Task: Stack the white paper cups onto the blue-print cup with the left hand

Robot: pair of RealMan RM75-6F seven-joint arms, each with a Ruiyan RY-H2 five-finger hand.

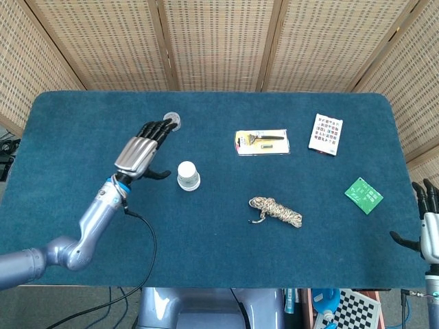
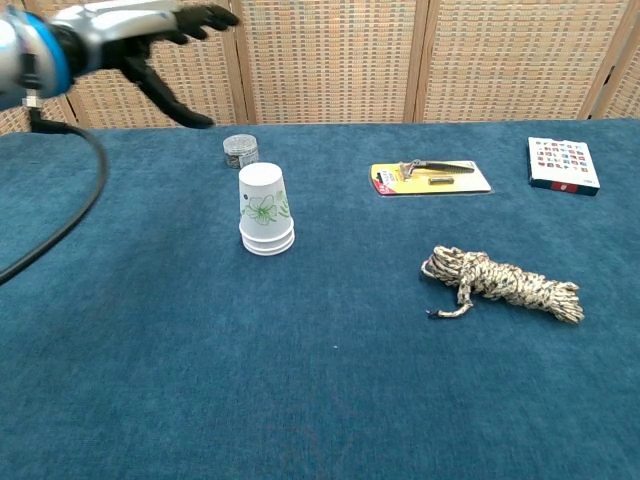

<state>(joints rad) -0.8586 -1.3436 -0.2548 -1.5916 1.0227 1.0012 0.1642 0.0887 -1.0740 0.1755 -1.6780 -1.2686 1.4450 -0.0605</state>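
The paper cups stand upside down as one stack (image 1: 187, 175) (image 2: 265, 210) on the blue table; the top cup bears a green print and rims of the cups below show at the base. My left hand (image 1: 140, 152) (image 2: 150, 30) hovers above and to the left of the stack, fingers spread, holding nothing. My right hand (image 1: 429, 221) hovers open at the table's right front corner, seen only in the head view.
A small round tin (image 1: 172, 120) (image 2: 239, 151) lies behind the stack. A carded tool (image 1: 261, 142), a printed box (image 1: 326, 133), a green packet (image 1: 363, 195) and a rope bundle (image 1: 276, 211) lie to the right.
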